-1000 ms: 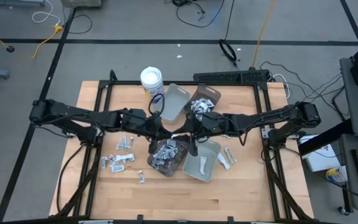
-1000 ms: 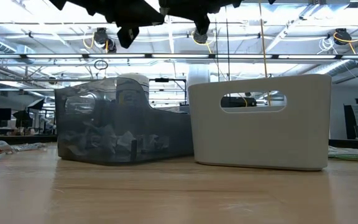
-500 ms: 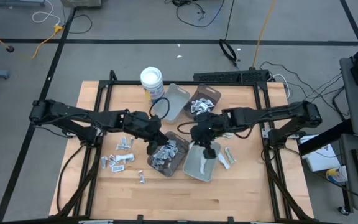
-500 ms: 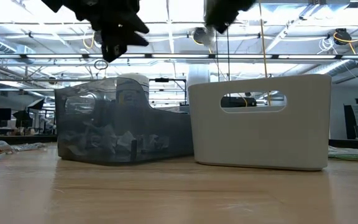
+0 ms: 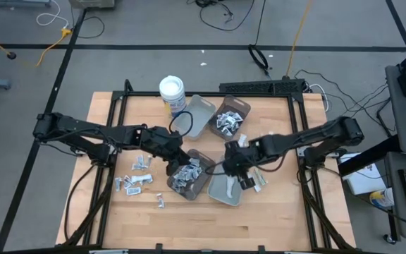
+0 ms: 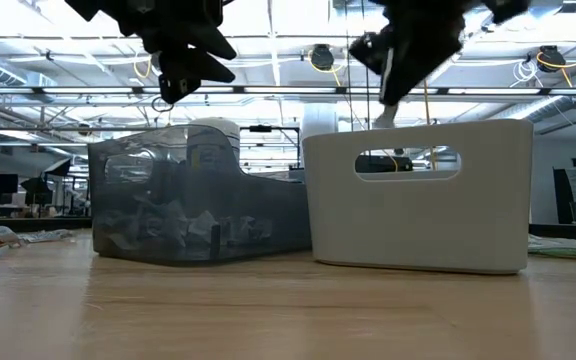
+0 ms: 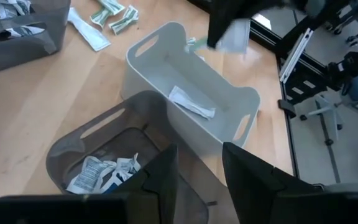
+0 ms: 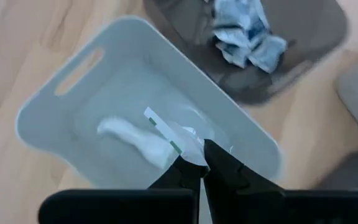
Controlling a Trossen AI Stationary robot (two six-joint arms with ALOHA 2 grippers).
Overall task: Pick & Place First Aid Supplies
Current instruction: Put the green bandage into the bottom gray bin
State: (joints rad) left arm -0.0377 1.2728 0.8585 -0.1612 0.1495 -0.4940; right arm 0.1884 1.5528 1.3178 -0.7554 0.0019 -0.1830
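Observation:
My right gripper (image 5: 244,180) hangs over the pale grey tray (image 5: 220,196), shut on a flat white packet with a green-marked edge (image 8: 166,132). One white packet (image 8: 129,138) lies on that tray's floor. My left gripper (image 7: 199,167) stands open and holds nothing, above the dark tray (image 5: 204,159), which holds a heap of small packets (image 7: 101,174). In the low view the held packet (image 6: 382,116) pokes down just above the pale tray's rim (image 6: 418,128). My right gripper pinches one end of the white packet (image 8: 188,148) between its two fingertips. The fingers come from above, slanting steeply down. The rest of the packet sticks out past the fingertips, clear of the tray and above its inside.
Loose packets (image 5: 136,176) lie on the wood left of the dark tray, and pale strips (image 5: 258,178) lie right of the pale one. At the far side stand a white tub (image 5: 173,90), another grey tray (image 5: 200,113) and a brown tray with packets (image 5: 230,118).
My right gripper has swung from the table's middle toward the right and near edge, tipped steeply downward and sunk over the pale tray, carrying the white packet. My left gripper has tipped down and rolled a little over the dark tray.

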